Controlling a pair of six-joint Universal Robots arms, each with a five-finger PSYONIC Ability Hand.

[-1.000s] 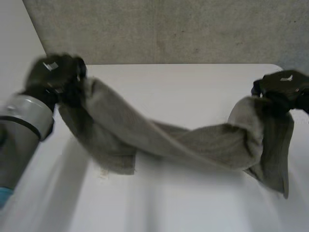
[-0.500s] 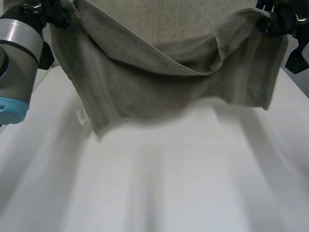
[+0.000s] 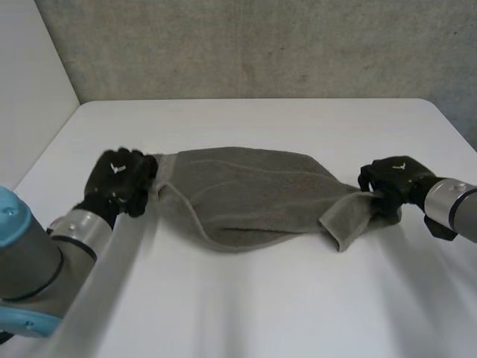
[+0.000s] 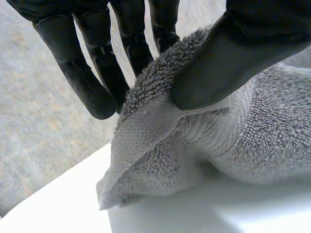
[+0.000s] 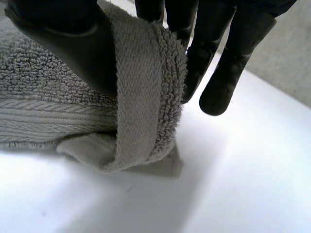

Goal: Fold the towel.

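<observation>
A grey towel (image 3: 250, 192) lies bunched across the middle of the white table (image 3: 246, 298), stretched between my two hands. My left hand (image 3: 119, 179) pinches the towel's left end; in the left wrist view the thumb (image 4: 228, 63) presses the towel's edge (image 4: 160, 131) against the fingers (image 4: 97, 73). My right hand (image 3: 391, 183) grips the right end, where a flap of cloth hangs toward the front. In the right wrist view the thumb (image 5: 73, 43) clamps the folded hem (image 5: 146, 97) against the fingers (image 5: 228, 63). Both ends are held above the table.
A grey wall (image 3: 261, 45) runs behind the table's far edge. Bare white tabletop lies in front of the towel and behind it. My left arm (image 3: 37, 261) reaches in from the near left corner.
The towel, held high and spread half a second ago, has come down onto the table. Both hands dropped and now sit low at its two ends.
</observation>
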